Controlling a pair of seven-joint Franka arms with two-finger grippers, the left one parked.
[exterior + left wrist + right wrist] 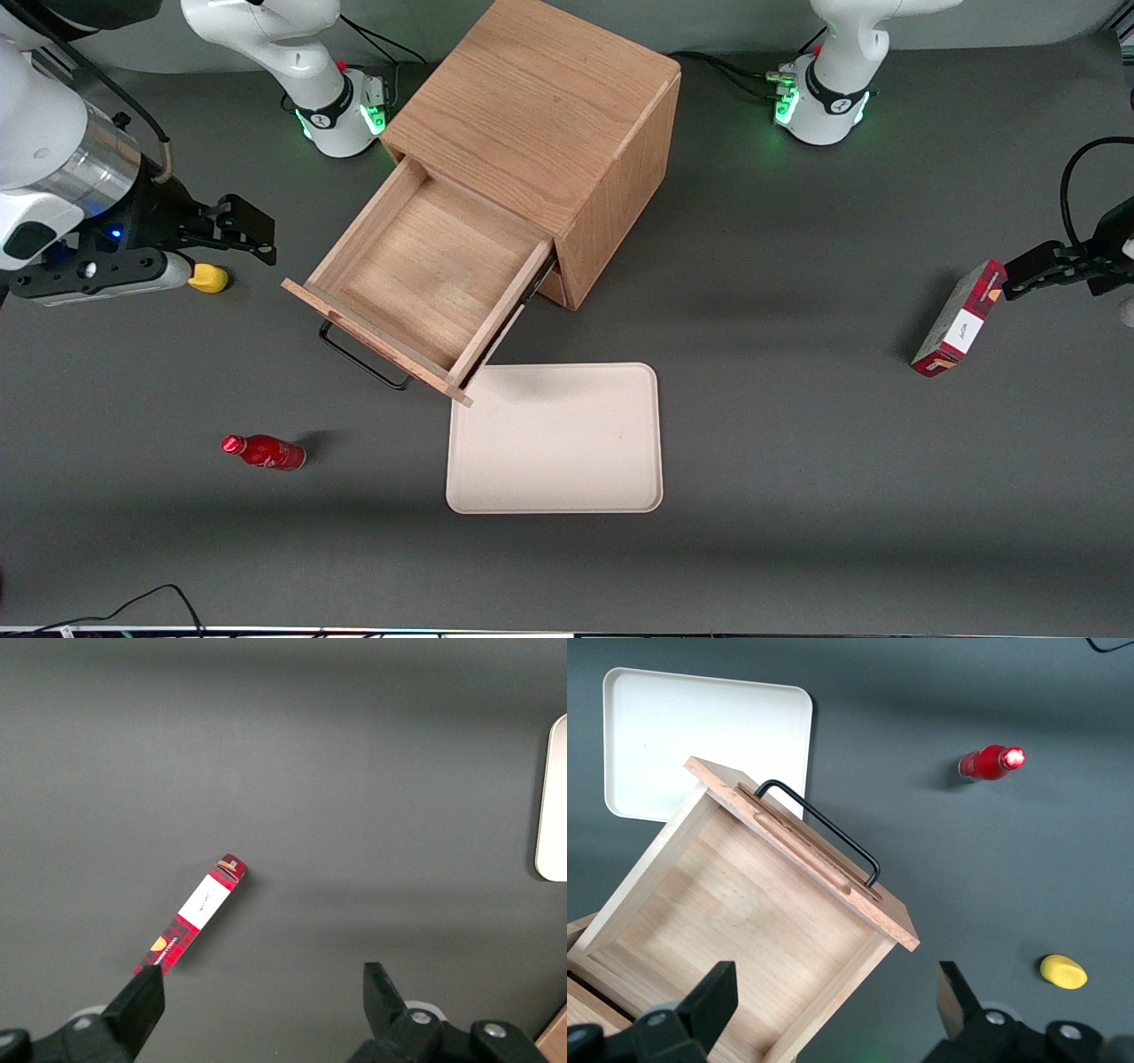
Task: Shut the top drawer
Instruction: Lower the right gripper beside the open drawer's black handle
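The top drawer (425, 266) of the light oak cabinet (540, 97) is pulled far out. Its shallow tray is empty, and its black wire handle (359, 354) sits on the front panel. My right gripper (252, 232) is open and empty. It hovers high, apart from the drawer, toward the working arm's end of the table. In the right wrist view the drawer (744, 912) and its handle (824, 828) lie below me. One side wall of the drawer only appears between my spread fingers there, far below them, and the gripper (833, 1001) touches nothing. The lower drawer is hidden under the open one.
A cream tray (556, 439) lies on the grey table just in front of the drawer, seen also from the wrist (700, 735). A red bottle (264, 451) lies nearer the front camera. A yellow object (209, 278) sits below my gripper. A red box (959, 319) lies toward the parked arm's end.
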